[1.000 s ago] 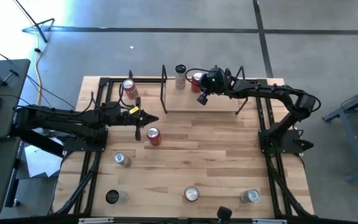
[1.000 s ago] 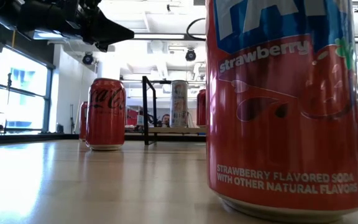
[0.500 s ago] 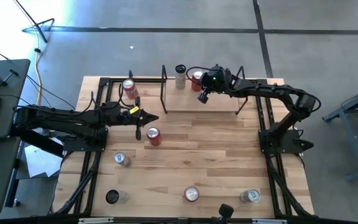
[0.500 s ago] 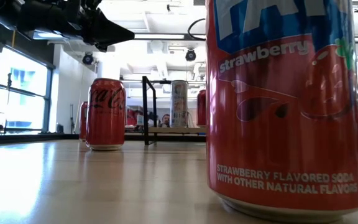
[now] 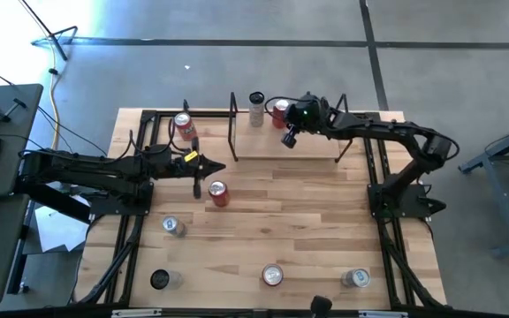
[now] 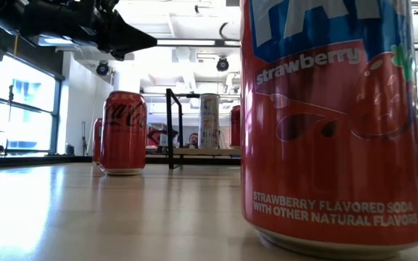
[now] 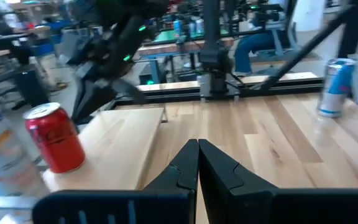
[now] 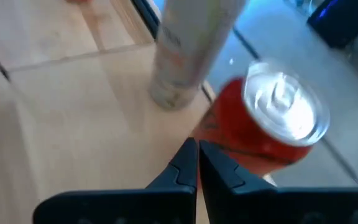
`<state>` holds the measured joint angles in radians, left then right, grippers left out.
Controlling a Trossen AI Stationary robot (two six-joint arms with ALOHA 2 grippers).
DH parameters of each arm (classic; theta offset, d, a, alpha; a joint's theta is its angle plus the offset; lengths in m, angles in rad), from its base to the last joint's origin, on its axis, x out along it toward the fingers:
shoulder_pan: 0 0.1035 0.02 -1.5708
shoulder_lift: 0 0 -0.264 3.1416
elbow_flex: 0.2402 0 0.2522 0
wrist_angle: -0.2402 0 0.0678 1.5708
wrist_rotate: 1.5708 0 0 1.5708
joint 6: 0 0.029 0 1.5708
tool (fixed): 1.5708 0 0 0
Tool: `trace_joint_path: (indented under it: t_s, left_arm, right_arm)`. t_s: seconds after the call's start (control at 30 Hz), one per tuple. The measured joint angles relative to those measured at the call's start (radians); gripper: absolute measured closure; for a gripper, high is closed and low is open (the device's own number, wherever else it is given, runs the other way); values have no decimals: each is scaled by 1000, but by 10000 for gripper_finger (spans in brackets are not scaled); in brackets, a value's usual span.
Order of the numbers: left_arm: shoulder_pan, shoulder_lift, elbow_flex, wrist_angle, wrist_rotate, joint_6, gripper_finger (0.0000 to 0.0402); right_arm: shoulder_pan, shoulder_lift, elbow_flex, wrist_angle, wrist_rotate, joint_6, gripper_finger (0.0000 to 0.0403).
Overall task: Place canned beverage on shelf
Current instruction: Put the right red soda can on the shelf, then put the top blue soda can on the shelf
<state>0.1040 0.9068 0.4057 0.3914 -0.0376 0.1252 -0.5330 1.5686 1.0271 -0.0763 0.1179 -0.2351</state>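
Two cylindrical metal cans [image 5: 278, 110] upright on light-wood shelf [image 5: 312, 146].

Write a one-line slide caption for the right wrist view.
Right gripper, fingers shut and empty, over the shelf just short of a red can beside a tall slim can.

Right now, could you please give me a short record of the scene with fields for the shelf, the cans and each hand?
shelf: far edge of table, holds two cans
on shelf: slim can, red can
loose cans: six on the table
right hand: shut, empty, above shelf beside red can
left hand: shut, empty, near Coke can
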Motion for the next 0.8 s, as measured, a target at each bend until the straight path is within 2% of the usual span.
trace_joint_path:
  t_s: [0.13, 0.23, 0.37, 0.47, 0.6, 0.8]
  left_arm:
    - [0, -3, 0, -3, -89, -1, 399]
    - [0, -3, 0, -12, -78, -21, 399]
    - [-1, -2, 27, -59, 33, -47, 399]
    - [-17, -3, 88, -150, 24, -53, 401]
    - [-62, -2, 255, -461, -89, -46, 401]
    - [-151, 67, 621, -1165, -111, -222, 401]
  right_arm:
    - [73, -111, 0, -69, 48, -12, 403]
    - [142, -212, -44, -72, 67, 43, 403]
    - [243, -309, -269, 166, 85, 105, 403]
    - [309, -346, -435, 444, 85, 123, 403]
    - [369, -365, -523, 691, 86, 82, 403]
    - [410, -381, -523, 773, 85, -45, 403]
